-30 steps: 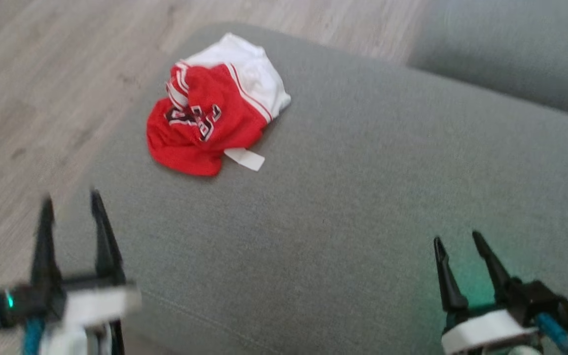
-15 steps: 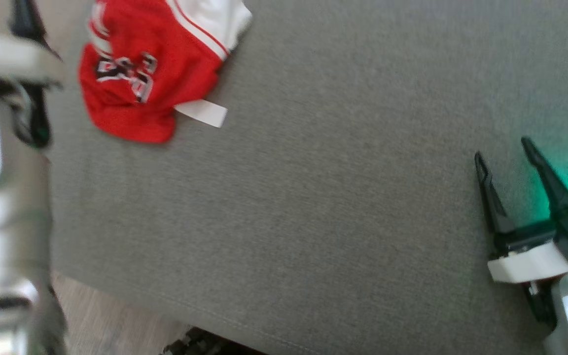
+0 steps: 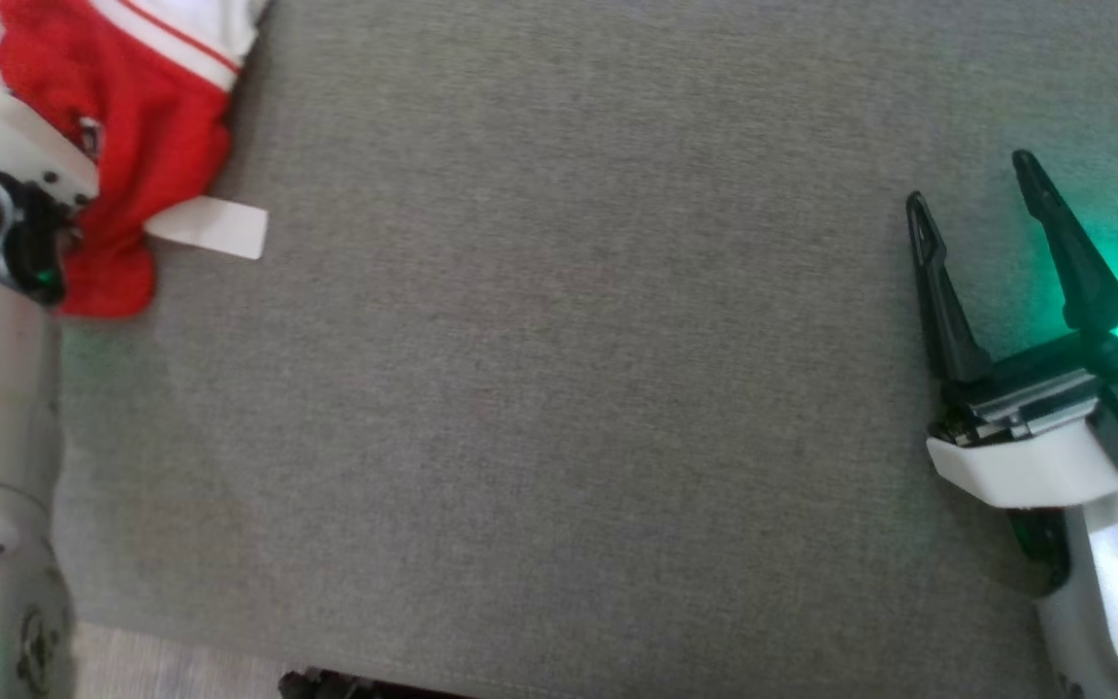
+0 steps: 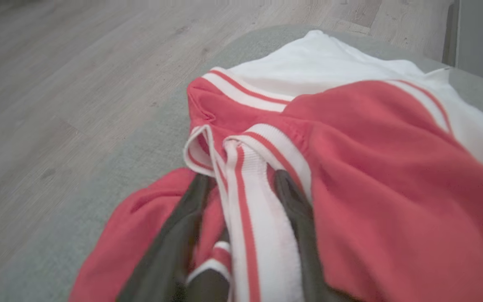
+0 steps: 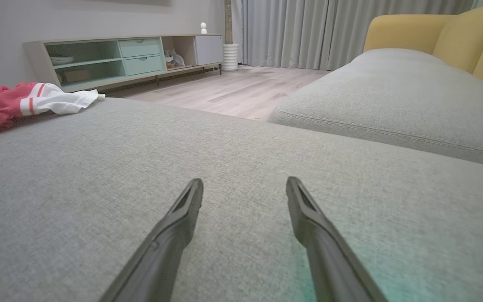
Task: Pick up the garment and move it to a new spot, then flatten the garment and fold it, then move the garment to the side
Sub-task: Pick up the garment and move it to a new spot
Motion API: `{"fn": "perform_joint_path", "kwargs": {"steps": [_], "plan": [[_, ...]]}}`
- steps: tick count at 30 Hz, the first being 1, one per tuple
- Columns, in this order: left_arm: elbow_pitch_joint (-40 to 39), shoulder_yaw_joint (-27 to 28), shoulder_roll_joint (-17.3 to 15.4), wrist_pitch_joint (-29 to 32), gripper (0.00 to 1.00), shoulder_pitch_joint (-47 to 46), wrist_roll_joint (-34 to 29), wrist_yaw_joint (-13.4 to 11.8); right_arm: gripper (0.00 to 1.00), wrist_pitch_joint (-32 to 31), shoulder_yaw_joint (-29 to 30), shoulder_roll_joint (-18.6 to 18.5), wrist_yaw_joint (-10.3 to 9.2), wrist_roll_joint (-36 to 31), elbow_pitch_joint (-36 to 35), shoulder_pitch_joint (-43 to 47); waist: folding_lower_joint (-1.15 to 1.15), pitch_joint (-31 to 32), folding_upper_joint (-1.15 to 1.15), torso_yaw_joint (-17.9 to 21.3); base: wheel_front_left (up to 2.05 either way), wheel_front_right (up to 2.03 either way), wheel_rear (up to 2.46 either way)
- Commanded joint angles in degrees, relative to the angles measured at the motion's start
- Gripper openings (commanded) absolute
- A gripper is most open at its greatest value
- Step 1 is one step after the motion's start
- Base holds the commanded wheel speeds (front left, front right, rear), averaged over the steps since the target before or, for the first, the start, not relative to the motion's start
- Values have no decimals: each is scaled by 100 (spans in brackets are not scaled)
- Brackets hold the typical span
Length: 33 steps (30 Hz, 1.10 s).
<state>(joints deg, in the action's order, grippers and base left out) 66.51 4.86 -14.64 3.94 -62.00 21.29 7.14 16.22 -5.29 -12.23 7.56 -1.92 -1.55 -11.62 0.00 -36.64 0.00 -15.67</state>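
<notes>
Head view: the red and white garment (image 3: 132, 116) lies bunched at the far left corner of the grey cushion (image 3: 559, 388), with a white label (image 3: 210, 228) sticking out (flat on the fabric). My right gripper (image 3: 971, 178) is over the cushion near its right edge, fingers spread wide, holding nothing.

Left wrist view: the left gripper (image 4: 243, 184) straddles a striped trim band. It's blurred, so I cannot tell whether it pinches.

Right wrist view: the garment sits well apart from the right fingers (image 5: 180, 218).
</notes>
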Motion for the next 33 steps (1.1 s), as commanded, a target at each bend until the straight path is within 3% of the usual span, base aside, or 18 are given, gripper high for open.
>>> {"fn": "perform_joint_path", "kwargs": {"steps": [1, 6, 13, 23, 28, 33], "plan": [[-222, -89, -453, -127, 0, -37, 82, 33, 100, -122, 178, -127, -8, -85, 596, 215, 0, -20, 0, 86, 0, 0, 0], [-634, -678, -778, -713, 0, -42, 431, 34, 100, -122, 95, 49, -8, -50, 677, 138, 0, 274, 0, 189, 0, 0, 0], [-1525, -1690, -1347, -1208, 0, -120, 824, 34, 100, -122, -156, 429, -8, 103, 855, 44, 0, 1195, 0, 602, 0, 0, 0], [-3443, -2829, -1834, -786, 0, -176, 1470, 35, 100, -122, -373, 833, -8, 347, 877, 411, 0, 2575, 0, 1648, 0, 0, 0], [-4155, -3005, -1881, -509, 0, -135, 1555, 33, 100, -122, -472, 892, -8, 344, 805, 542, 0, 2803, 0, 2111, 0, 0, 0], [-4926, -3201, -1623, -405, 0, 214, 1605, -115, 100, -122, -656, 925, -8, 354, 780, 498, 0, 2763, 0, 2634, 0, 0, 0]]}}
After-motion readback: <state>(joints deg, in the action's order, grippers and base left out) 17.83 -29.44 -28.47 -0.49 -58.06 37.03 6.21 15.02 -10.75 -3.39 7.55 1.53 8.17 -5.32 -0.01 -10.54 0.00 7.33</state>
